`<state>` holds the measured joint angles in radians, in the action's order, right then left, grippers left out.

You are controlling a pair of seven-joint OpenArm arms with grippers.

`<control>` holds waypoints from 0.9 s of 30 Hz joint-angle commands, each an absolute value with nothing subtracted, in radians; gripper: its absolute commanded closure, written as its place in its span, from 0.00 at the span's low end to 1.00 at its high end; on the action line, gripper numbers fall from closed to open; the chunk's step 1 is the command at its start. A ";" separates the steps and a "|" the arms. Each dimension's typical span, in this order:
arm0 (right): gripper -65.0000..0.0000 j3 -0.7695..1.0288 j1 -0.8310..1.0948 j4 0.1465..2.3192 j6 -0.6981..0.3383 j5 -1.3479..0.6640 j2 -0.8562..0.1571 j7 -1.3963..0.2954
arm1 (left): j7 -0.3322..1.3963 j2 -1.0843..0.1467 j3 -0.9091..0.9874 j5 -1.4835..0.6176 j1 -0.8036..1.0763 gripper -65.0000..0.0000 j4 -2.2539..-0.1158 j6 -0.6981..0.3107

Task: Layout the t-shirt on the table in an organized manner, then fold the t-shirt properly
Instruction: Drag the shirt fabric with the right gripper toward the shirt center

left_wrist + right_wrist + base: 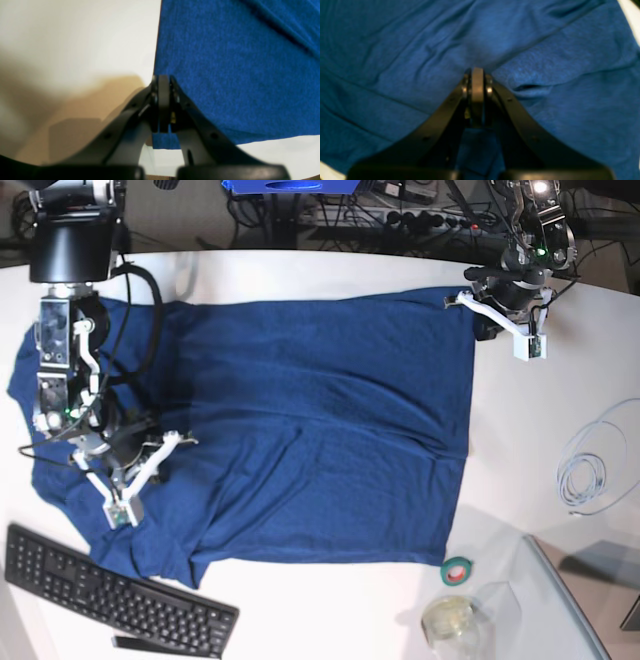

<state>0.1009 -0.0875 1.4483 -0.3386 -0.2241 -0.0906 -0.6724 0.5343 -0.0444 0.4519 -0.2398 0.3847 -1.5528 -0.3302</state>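
Now the navy t-shirt (310, 430) lies spread across the white table (540, 430). Left gripper (163, 80) has its jaws pressed together on the shirt's corner edge. Right gripper (477, 72) pinches a fold of the shirt, near the black keyboard (110, 590).

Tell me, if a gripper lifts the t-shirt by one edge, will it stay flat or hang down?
The t-shirt would probably hang limp: its knit already shows soft wrinkles. It looks light, and likely drags over the table rather than sliding stiffly.
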 commanded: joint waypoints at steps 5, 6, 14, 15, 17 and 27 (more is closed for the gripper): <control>1.00 0.102 -0.088 1.475 -0.410 -0.236 -0.047 -0.687 | 0.515 -0.051 0.455 -0.249 0.383 1.00 -1.567 -0.332; 1.00 0.102 -0.087 1.486 -0.412 -0.236 -0.042 -0.693 | 0.515 -0.051 0.455 -0.249 0.383 1.00 -1.567 -0.332; 1.00 -0.065 -0.068 1.580 -0.435 -0.234 -0.031 -0.717 | 0.516 -0.051 0.455 -0.249 0.381 1.00 -1.567 -0.332; 1.00 -0.084 -0.071 1.580 -0.435 -0.234 -0.030 -0.723 | 0.516 -0.051 0.455 -0.249 0.381 1.00 -1.567 -0.332; 1.00 -0.117 -0.073 1.575 -0.433 -0.234 -0.024 -0.720 | 0.516 -0.051 0.455 -0.249 0.381 1.00 -1.567 -0.331; 1.00 -0.150 -0.085 1.570 -0.433 -0.231 0.027 -0.728 | 0.516 -0.051 0.455 -0.249 0.389 1.00 -1.569 -0.331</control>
